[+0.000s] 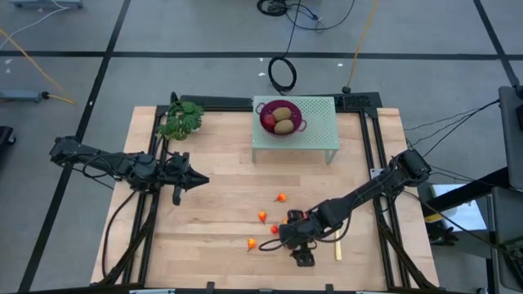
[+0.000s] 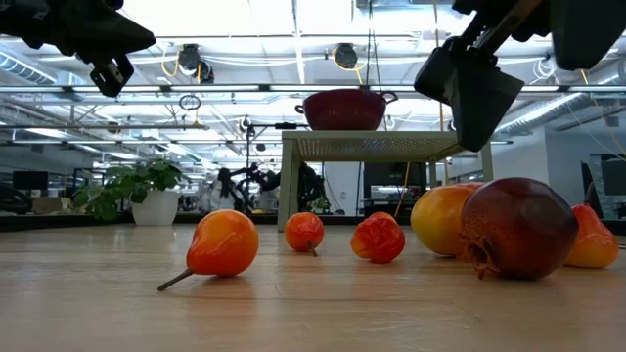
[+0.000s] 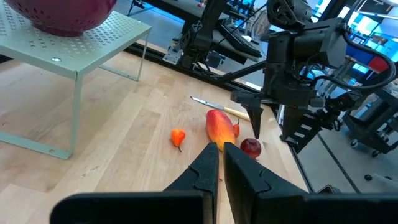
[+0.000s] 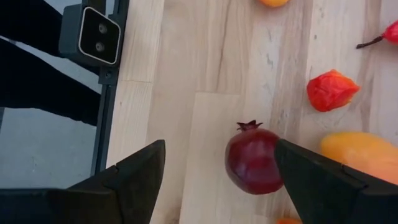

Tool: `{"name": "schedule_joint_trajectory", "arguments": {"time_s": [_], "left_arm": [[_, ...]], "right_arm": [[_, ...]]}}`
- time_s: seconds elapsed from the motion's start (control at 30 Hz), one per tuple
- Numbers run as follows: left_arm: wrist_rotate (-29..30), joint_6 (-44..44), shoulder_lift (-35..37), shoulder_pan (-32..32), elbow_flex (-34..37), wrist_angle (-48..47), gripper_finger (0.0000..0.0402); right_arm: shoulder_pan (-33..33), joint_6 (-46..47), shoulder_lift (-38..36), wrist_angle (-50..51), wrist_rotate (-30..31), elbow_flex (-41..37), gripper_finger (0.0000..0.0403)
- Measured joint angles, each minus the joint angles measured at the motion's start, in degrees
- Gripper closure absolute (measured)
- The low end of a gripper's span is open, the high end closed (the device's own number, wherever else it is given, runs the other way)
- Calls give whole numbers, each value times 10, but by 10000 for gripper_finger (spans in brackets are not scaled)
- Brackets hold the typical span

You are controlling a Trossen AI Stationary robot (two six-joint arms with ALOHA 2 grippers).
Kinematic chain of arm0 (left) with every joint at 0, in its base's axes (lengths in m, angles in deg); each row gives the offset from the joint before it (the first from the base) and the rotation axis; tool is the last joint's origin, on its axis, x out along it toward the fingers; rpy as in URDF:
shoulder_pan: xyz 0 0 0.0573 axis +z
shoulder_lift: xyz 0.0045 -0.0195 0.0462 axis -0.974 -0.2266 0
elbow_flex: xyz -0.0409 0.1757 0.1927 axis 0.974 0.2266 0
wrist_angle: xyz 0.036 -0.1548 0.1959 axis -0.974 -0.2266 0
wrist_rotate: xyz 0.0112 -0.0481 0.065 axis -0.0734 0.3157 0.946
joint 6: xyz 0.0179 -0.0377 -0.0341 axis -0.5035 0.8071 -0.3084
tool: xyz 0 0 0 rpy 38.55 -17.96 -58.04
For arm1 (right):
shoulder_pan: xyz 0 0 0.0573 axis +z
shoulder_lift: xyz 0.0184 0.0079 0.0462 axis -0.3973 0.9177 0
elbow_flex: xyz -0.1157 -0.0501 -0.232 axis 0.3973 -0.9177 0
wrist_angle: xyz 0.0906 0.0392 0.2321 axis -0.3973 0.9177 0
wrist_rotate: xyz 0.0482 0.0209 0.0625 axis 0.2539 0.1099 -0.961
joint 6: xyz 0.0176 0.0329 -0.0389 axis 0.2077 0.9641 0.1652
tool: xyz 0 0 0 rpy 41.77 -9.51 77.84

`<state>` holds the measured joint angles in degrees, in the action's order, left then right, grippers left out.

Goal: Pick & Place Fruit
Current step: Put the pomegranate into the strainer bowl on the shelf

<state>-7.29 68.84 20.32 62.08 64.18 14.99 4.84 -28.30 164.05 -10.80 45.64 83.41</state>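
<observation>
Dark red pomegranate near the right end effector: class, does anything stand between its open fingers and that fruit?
Nothing visible does. The right end effector hangs open above the pomegranate; the elongated orange-red fruit lies beside it, apart.

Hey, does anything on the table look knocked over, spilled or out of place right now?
Nothing stands out. The red bowl sits upright on the green rack holding fruit, and the loose fruit, including the pomegranate, lies intact on the wooden table. The right tool hangs open over the pomegranate; nothing has spilled.

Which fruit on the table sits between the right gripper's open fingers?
The dark red pomegranate, with a crown tip. The right gripper straddles it; the small orange-red peppers lie outside.
</observation>
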Motion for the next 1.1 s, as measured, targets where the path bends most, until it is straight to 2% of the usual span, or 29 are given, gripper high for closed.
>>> {"name": "schedule_joint_trajectory", "arguments": {"time_s": [0.4, 0.8, 1.1], "left_arm": [[0, 2, 0, 0, 0, 0, 378], [0, 2, 0, 0, 0, 1, 378], [0, 5, 0, 0, 0, 1, 378]], "right_arm": [[-3, -8, 5, 5, 1, 0, 108], [-3, -62, 44, 14, 7, 0, 108], [-1, -66, 66, 20, 17, 0, 108]]}}
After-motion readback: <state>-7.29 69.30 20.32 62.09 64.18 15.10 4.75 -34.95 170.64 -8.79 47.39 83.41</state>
